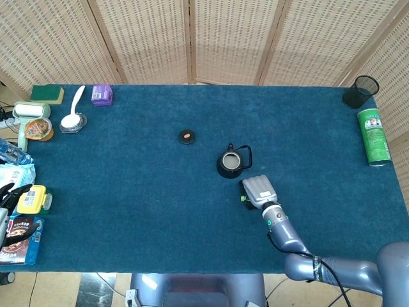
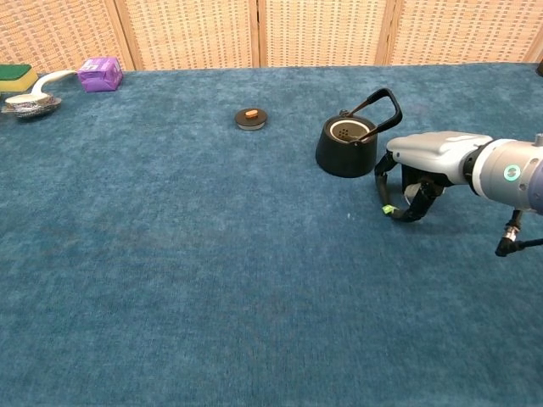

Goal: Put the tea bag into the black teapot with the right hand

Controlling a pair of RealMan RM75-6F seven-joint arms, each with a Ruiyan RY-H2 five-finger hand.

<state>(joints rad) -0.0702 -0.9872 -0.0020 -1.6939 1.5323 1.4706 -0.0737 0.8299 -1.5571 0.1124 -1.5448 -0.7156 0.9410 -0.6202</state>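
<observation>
The black teapot (image 1: 230, 163) (image 2: 346, 146) stands lidless near the table's middle, handle raised. Just right of it and nearer to me, my right hand (image 1: 259, 190) (image 2: 420, 165) arches palm-down over the tea bag (image 2: 413, 193). Its thumb and fingers curl around the white bag, fingertips down at the blue cloth. The bag's green tag (image 1: 243, 199) (image 2: 387, 209) is caught between the thumb and finger tips. My left hand (image 1: 11, 208) shows only at the head view's far left edge, fingers spread over snack packets and holding nothing.
The teapot's lid (image 1: 186, 136) (image 2: 250, 118) lies to the pot's left, further back. A purple box (image 1: 101, 94), white spoon (image 1: 72, 117) and sponge (image 1: 47, 93) sit at the back left. A green can (image 1: 374, 136) and black mesh cup (image 1: 360, 91) stand at the back right.
</observation>
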